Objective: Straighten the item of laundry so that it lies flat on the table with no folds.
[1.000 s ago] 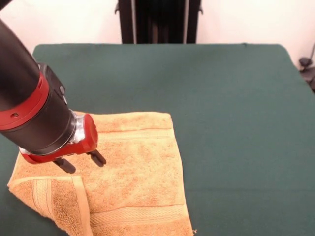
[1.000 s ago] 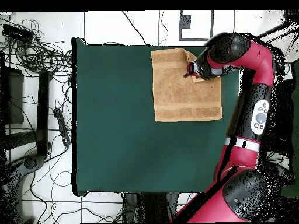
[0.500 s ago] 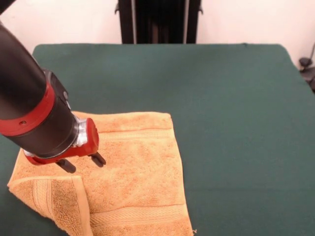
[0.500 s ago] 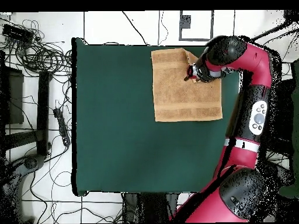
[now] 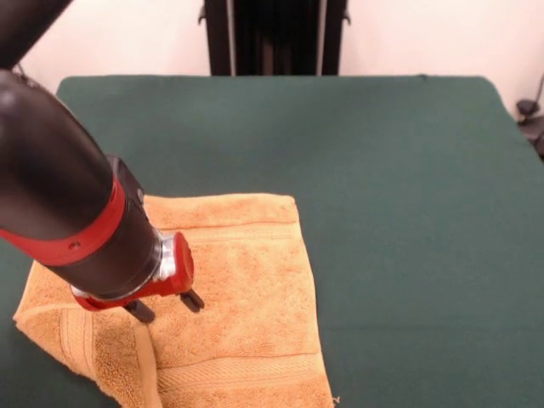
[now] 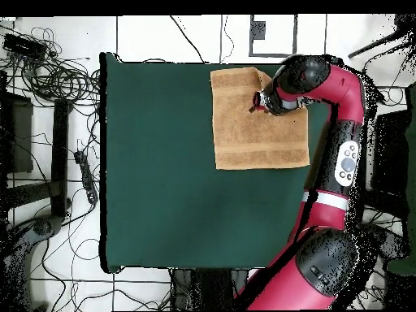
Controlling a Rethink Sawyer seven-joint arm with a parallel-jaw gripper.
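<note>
The item of laundry (image 5: 242, 289), an orange-tan terry towel, lies at the near left of the green table (image 5: 391, 195). Its near-left corner (image 5: 102, 348) is folded back over the towel, showing a woven band. My gripper (image 5: 167, 305) is open, its two black fingers (image 5: 194, 299) pointing down right at the towel's surface beside the edge of that folded flap, with nothing between them. In the overhead view the towel (image 6: 252, 130) sits at the table's top right, and the gripper (image 6: 257, 103) is over its upper part. The arm hides part of the folded corner there.
The towel's near edge runs out of the front view at the bottom. A black stand (image 5: 274, 38) rises behind the table's far edge. In the overhead view, cables and gear (image 6: 49, 106) lie on the floor left of the table (image 6: 162, 179).
The gripper has moved toward the near edge in the front view and a little right, closer to the folded flap. It stays open. The towel has not moved.
</note>
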